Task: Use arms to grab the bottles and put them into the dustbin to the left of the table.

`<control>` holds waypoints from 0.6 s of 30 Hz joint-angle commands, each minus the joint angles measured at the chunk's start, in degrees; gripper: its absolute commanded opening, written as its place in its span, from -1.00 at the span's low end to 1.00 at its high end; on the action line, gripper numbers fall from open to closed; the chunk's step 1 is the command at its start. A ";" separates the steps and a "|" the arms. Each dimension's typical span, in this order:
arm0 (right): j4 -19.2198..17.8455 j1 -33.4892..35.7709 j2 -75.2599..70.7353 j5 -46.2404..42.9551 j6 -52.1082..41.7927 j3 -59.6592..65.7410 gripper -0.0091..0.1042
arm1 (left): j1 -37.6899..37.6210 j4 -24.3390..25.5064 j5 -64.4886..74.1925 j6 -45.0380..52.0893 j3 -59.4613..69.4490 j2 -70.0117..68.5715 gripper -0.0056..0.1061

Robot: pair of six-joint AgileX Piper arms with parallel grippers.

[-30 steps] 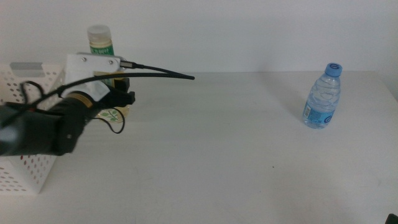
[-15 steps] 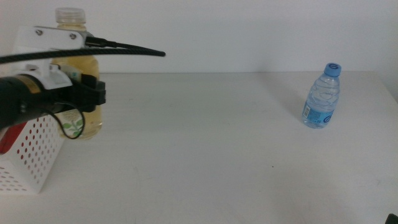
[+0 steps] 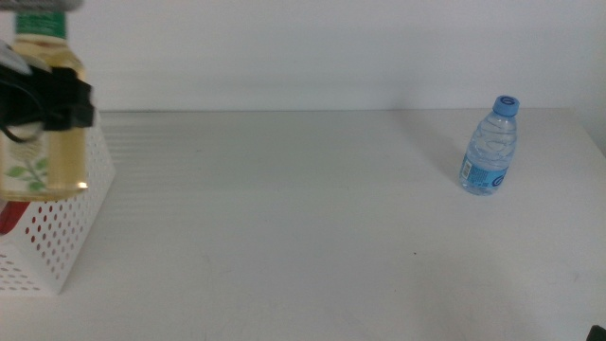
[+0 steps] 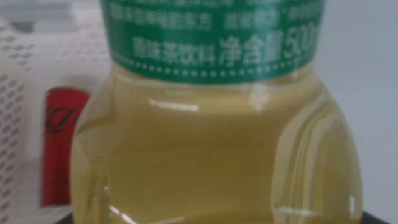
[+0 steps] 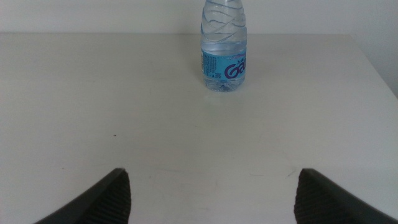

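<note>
The left claw (image 3: 57, 99) grips the upright yellow-drink bottle (image 3: 40, 123) directly above the dustbin (image 3: 57, 227); the right claw (image 5: 211, 196) waits open, facing the water bottle (image 5: 224, 46).

Far left, the left tool (image 3: 57, 99) holds the drink bottle (image 3: 40, 142) up above the dustbin (image 3: 57, 237), which sits at the table's (image 3: 284, 227) left edge. A can (image 4: 62, 146) lies inside the dustbin. The water bottle (image 3: 492, 147) stands far right, ahead of the right tool (image 5: 211, 196).
</note>
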 commanded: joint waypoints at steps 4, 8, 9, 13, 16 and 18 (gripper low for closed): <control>-0.21 -0.26 -1.52 -4.26 -0.58 -0.50 0.39 | 5.66 -0.24 5.69 5.59 -10.89 2.40 -0.96; -0.21 -0.26 -1.52 -4.26 -0.58 -0.50 0.39 | 9.95 -0.28 12.11 8.46 -16.93 7.29 -0.96; -0.21 -0.26 -1.52 -4.26 -0.58 -0.50 0.39 | 10.74 -0.28 13.01 9.04 -18.12 8.32 -0.96; -0.21 -0.26 -1.52 -4.26 -0.58 -0.50 0.39 | 13.76 -0.34 16.23 12.96 -23.29 13.34 -0.96; -0.21 -0.26 -1.52 -4.26 -0.58 -0.50 0.39 | 16.15 -0.34 18.26 14.50 -26.59 17.70 -0.96; -0.21 -0.26 -1.52 -4.26 -0.58 -0.50 0.39 | 17.26 -0.47 18.60 15.08 -28.18 20.26 -0.96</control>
